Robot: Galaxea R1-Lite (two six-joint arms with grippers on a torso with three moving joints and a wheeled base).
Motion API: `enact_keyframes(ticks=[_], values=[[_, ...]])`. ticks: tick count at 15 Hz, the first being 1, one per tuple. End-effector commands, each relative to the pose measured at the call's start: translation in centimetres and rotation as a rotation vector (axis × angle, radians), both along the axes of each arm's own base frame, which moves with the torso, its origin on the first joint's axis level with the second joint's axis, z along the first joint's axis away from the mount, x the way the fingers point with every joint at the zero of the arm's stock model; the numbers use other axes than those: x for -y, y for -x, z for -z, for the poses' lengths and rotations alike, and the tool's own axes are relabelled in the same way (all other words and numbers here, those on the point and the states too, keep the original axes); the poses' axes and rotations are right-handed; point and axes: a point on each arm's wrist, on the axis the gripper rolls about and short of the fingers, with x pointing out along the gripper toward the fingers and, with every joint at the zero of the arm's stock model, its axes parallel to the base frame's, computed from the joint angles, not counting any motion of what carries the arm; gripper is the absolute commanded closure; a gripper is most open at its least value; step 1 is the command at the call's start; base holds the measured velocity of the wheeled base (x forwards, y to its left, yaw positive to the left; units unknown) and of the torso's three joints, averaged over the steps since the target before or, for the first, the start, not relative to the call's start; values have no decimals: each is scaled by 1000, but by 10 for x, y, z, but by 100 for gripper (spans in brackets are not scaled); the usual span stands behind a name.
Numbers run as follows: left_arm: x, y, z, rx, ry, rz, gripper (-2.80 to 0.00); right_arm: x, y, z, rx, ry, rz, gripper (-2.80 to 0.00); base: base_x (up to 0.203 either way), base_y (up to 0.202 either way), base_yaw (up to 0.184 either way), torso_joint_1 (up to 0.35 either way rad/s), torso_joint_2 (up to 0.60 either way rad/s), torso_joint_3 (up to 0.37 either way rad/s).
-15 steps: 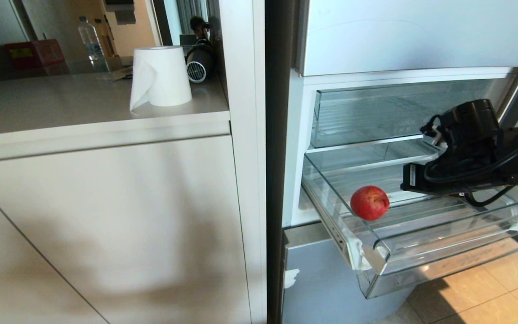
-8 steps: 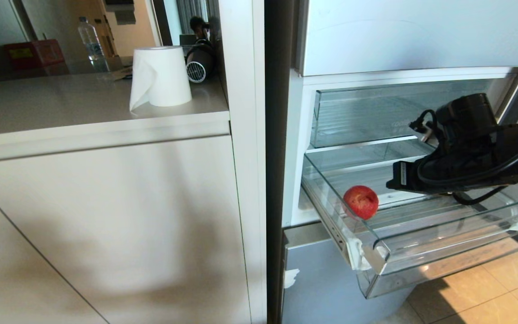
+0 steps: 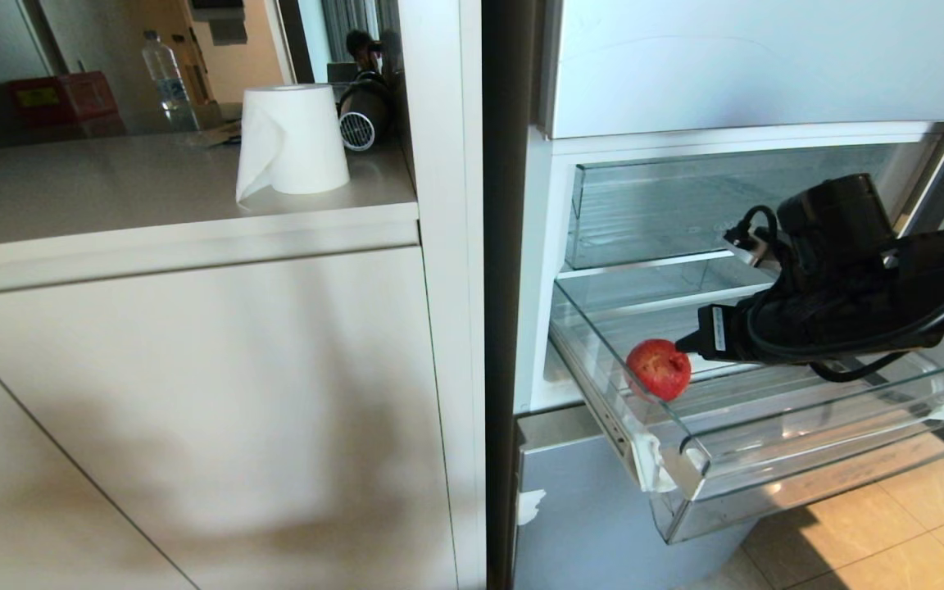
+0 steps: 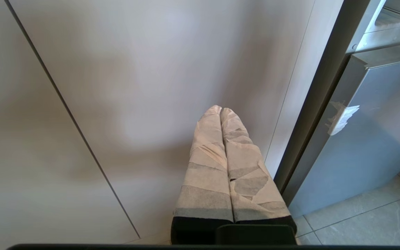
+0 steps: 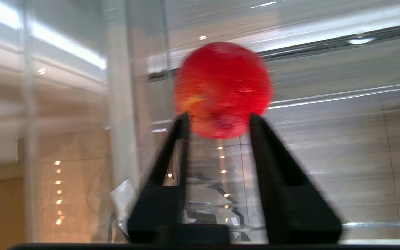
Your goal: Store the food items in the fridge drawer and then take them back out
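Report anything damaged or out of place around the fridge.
The lower fridge door panel has a chipped white patch at its left edge. The fridge drawer carries a whitish patch at its front left corner. Nothing spilled.

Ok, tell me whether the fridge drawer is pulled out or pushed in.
Pulled out: the fridge drawer juts past the fridge front, apple inside.

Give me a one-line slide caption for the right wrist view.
Open right gripper lined up on the red apple inside the clear fridge drawer.
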Motion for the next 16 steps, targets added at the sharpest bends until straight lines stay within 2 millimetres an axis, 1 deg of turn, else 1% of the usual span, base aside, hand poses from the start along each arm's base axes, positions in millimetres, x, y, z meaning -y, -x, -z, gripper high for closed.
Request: enact_keyframes(ticks=[1,4,9,12,14,16], values=[[0,0,0,0,0,-1,0,-4,8,-6,10,-2,-18,-280,0,0,0,0,0,0],[0,0,0,-1,0,0,0,-8,13,0,-71,28,-34,-280,0,0,0,0,0,0],[0,0,0,-1,0,0,0,-10,7,13,-125,46,-34,-280,0,0,0,0,0,0],[0,0,0,-1,0,0,0,-12,1,25,-162,57,-31,-280,0,0,0,0,0,0],[0,0,0,0,0,0,0,-13,-6,36,-190,82,-12,-280,0,0,0,0,0,0],[0,0,0,0,0,0,0,-12,-14,43,-197,101,11,-280,0,0,0,0,0,0]])
